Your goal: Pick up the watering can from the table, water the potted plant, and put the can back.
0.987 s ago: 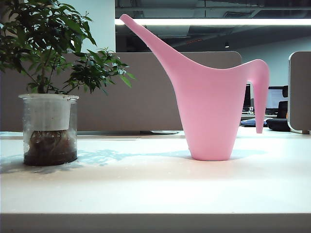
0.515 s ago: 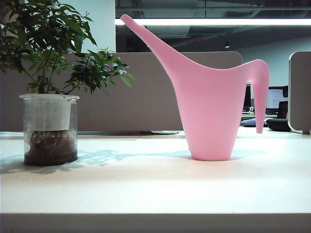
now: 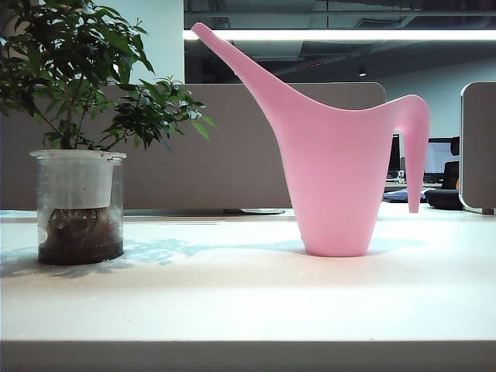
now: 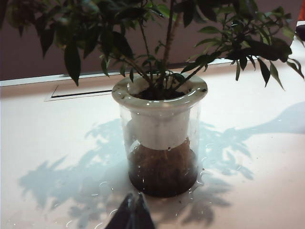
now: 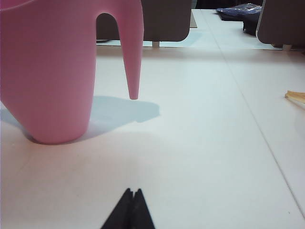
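Standing apart, watering can (image 3: 335,182) and potted plant (image 3: 77,139) face both closed, empty pincers (image 4: 132,212) (image 5: 130,210)

This is an open-plan office. Grey-beige partition panels (image 3: 232,147) with rounded corners stand along the far edge of the white desk (image 3: 248,302), and another panel (image 3: 479,147) rises at its far right corner. Beyond them a computer monitor (image 3: 440,157) glows on another desk. Overhead runs a long strip light (image 3: 341,35) under an exposed dark ceiling with ducts. A cable hatch (image 4: 78,91) is set into the desk near its far edge.
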